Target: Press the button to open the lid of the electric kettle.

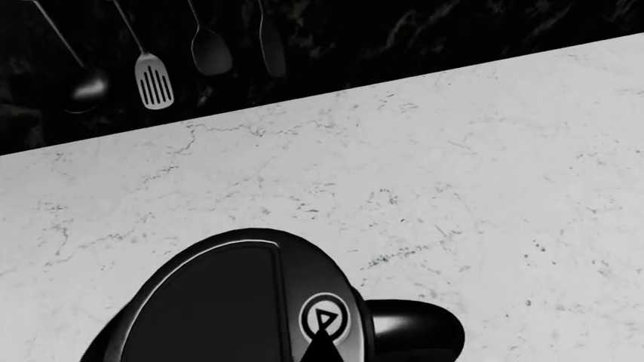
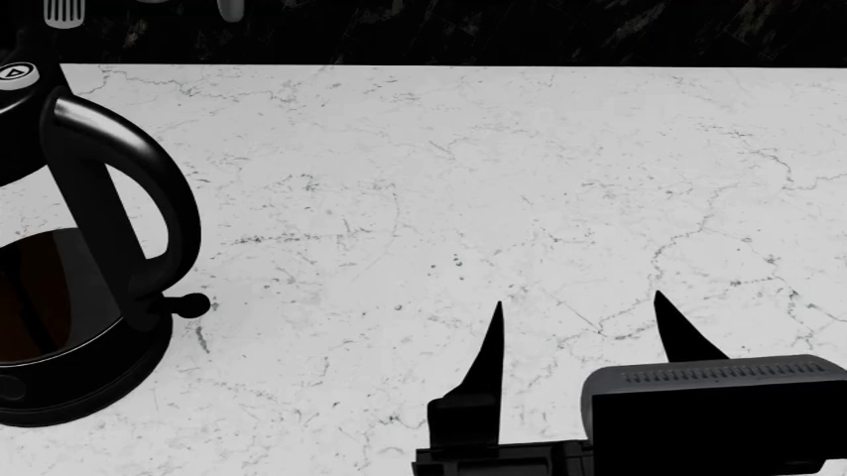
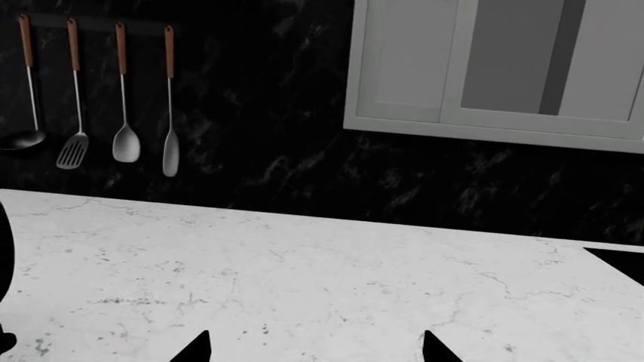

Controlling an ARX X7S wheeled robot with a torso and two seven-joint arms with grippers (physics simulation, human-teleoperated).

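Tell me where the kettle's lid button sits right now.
The button is at the far left of the head view, capping the black handle of the electric kettle; in the left wrist view it sits at the right edge of the lid.

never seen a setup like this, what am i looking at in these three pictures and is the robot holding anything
These are simulator renders from a two-armed robot at a kitchen counter. One camera sits on its head and looks down over the white marble counter; the other two sit on its wrists.

In the head view, the electric kettle stands at the left, with its black loop handle and a small round button on top. The right gripper shows as two dark pointed fingers, spread apart over bare counter, holding nothing.

The left wrist view looks straight down on the lid and the button, with a dark fingertip right at the button; whether that gripper is open or shut cannot be told.

The right wrist view shows cooking utensils hanging on the dark wall, and a cabinet.
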